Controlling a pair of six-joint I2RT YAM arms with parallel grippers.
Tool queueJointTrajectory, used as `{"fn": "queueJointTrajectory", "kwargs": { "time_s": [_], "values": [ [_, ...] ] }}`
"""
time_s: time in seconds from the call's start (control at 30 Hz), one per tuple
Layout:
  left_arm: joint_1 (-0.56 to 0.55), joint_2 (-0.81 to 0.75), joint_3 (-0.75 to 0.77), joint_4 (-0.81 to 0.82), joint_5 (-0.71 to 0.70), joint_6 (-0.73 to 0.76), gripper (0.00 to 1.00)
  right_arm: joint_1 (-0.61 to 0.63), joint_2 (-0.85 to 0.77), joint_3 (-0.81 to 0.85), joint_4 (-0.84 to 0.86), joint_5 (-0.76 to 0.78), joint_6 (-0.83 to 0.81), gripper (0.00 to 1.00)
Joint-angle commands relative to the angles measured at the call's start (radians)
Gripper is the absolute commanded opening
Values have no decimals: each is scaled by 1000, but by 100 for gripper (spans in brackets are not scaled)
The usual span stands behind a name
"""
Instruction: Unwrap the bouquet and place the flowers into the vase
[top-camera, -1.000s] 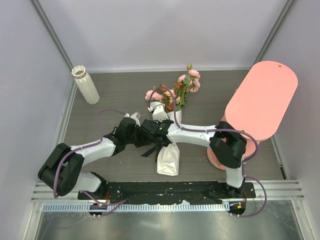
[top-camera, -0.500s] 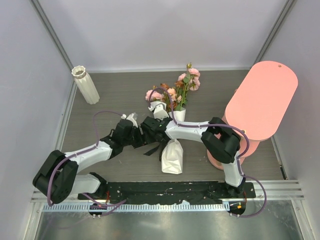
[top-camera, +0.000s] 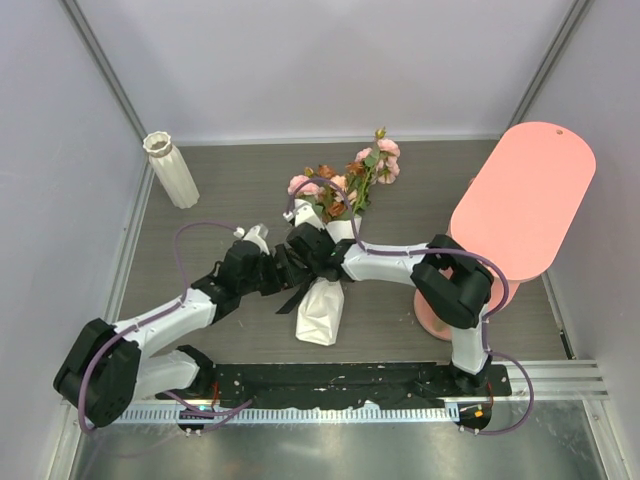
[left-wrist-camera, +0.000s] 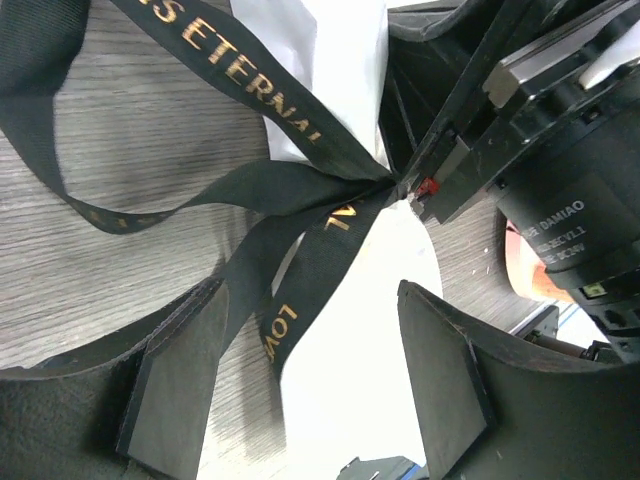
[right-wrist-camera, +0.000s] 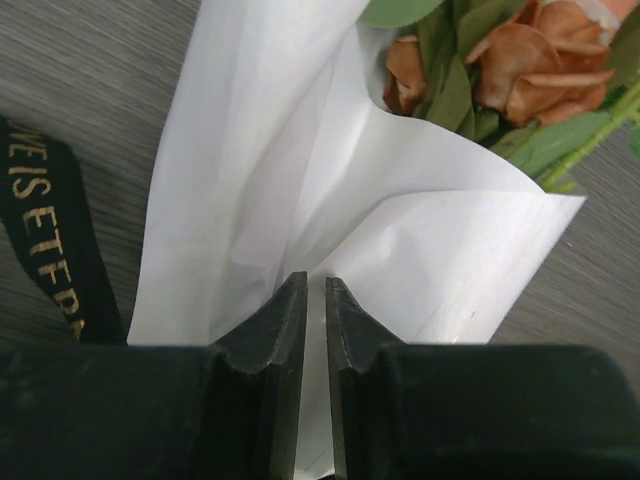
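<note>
**A:** Left wrist camera first. How do the jaws stand?

**B:** The left gripper (left-wrist-camera: 310, 385) is spread wide. Its dark fingers (left-wrist-camera: 175, 390) sit at seven and five o'clock, and one tail of the black ribbon (left-wrist-camera: 300, 190) hangs down between them. I cannot tell whether that tail brushes the seven o'clock finger.

**A:** And the knot?

**B:** It's just right of centre, with loops running off toward ten o'clock and gold lettering on the bands. The white paper cone (left-wrist-camera: 345, 60) shows at twelve o'clock and again under the tail near six. The grey wood-grain table (left-wrist-camera: 130, 260) fills the nine o'clock side.

**A:** Right wrist camera?

**B:** The right gripper (right-wrist-camera: 315, 300), at six o'clock, is almost closed, and its tips pinch a thin edge of the paper cone. The paper fans up toward twelve. Rust-brown flowers (right-wrist-camera: 520, 70) with green leaves poke out at one o'clock. A strip of ribbon lies at eight.

**A:** From above?

**B:** The bouquet (top-camera: 322, 310) lies mid-table, with its narrow end toward six and its blooms toward twelve. Both arms meet over it, the left coming from seven o'clock and the right from four. The ribbed white vase (top-camera: 172, 172) stands upright at ten o'clock, well apart from the bouquet. A pink oval stand (top-camera: 525, 200) sits at three.
</note>
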Motion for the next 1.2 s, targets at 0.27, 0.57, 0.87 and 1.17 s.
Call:
{"fn": "queueJointTrajectory", "kwargs": {
  "time_s": [0.27,0.57,0.87,1.17],
  "values": [
    [-2,26,-108,171,53,-97,60,-52,-70,-4,297,-323,-126,20],
    [-58,160,-144,418,118,-211,55,-52,2,123,258,-447,-58,21],
    [-81,36,-99,277,18,-183,63,-52,14,241,79,-377,15,25],
    [-78,-373,-93,-146,-152,-82,80,-45,-274,142,-212,-265,131,42]
  ]
}}
